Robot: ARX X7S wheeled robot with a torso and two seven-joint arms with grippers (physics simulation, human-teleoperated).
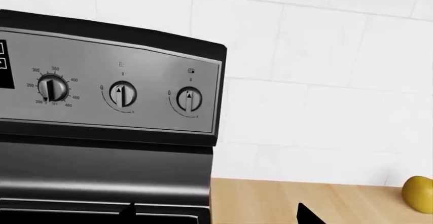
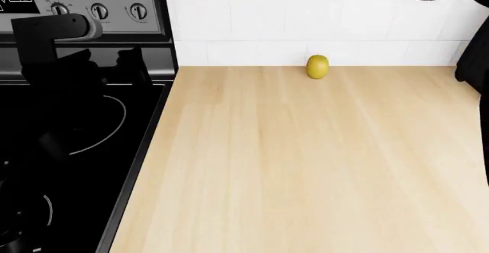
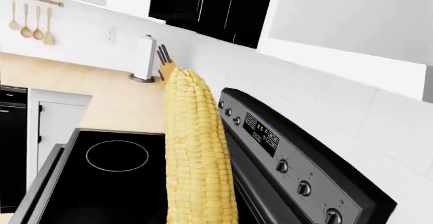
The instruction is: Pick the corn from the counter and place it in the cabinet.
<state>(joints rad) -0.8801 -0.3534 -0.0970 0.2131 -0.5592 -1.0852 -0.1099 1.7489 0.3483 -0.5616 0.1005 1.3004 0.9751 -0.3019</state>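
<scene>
Your right claw already carries the corn (image 3: pixel 197 153): in the right wrist view the cob fills the middle of the picture and runs lengthwise straight away from the camera, its tapered tip far out, so I judge the claw is clamped on its hidden near end, though the fingers themselves are not seen. The corn is off the bench (image 2: pixel 306 161), where only a round yellow fruit (image 2: pixel 318 66) stays near the wall. The left claw (image 2: pixel 114 64) hangs over the stove (image 2: pixel 77 150); I cannot tell if it is apart or together. Lead with the tip, along its long axis, toward the cabinet, which I judge is above.
</scene>
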